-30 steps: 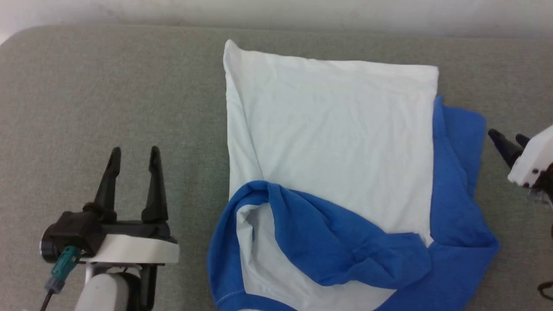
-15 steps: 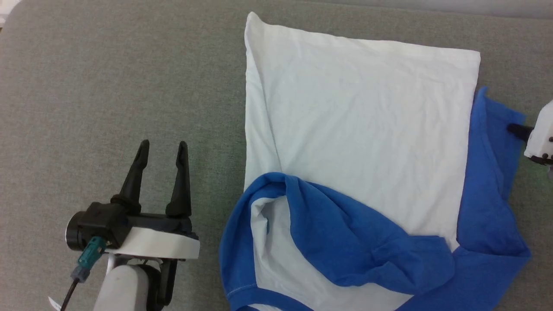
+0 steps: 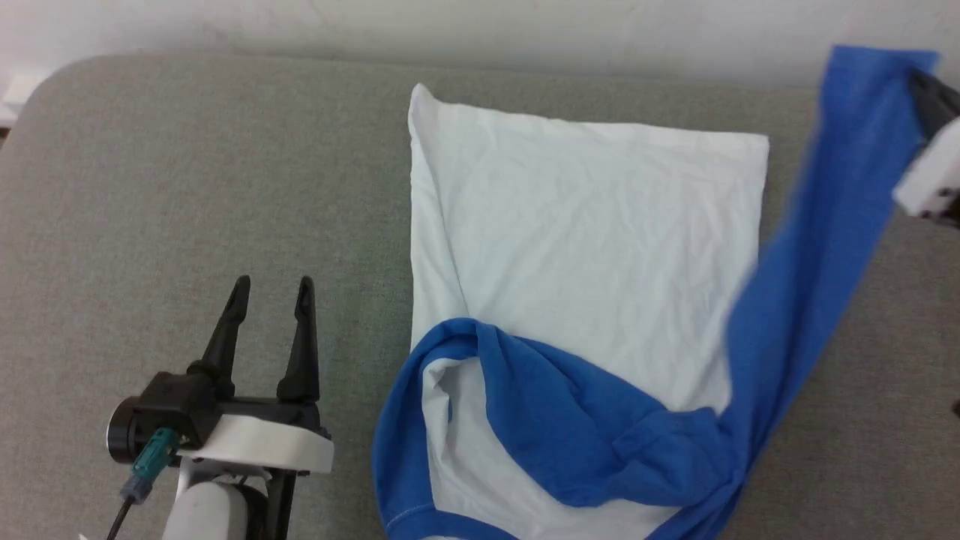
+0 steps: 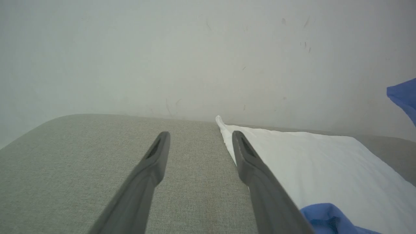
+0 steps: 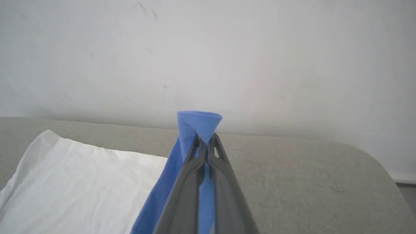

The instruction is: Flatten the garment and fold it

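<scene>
The garment (image 3: pixel 585 232) lies on the grey surface, its white body spread flat and its blue shoulders and neck trim bunched near the front edge. One blue sleeve (image 3: pixel 825 225) is lifted off the surface and stretched up toward the far right. My right gripper (image 3: pixel 921 81) is shut on that sleeve's cuff (image 5: pixel 198 125), the two fingers pressed together with blue cloth between them. My left gripper (image 3: pixel 271 291) hovers open to the left of the garment with nothing between its fingers (image 4: pixel 156 156). The white edge (image 4: pixel 234 143) lies just right of them.
The grey padded surface (image 3: pixel 187 187) has rounded corners and ends at a pale wall (image 3: pixel 480 30) behind it. Bare fabric stretches to the garment's left and at the far right (image 5: pixel 308 178).
My right gripper has closed on the blue sleeve at the garment's right side and raised it up and away. The head camera has shifted. The left gripper stays open.
</scene>
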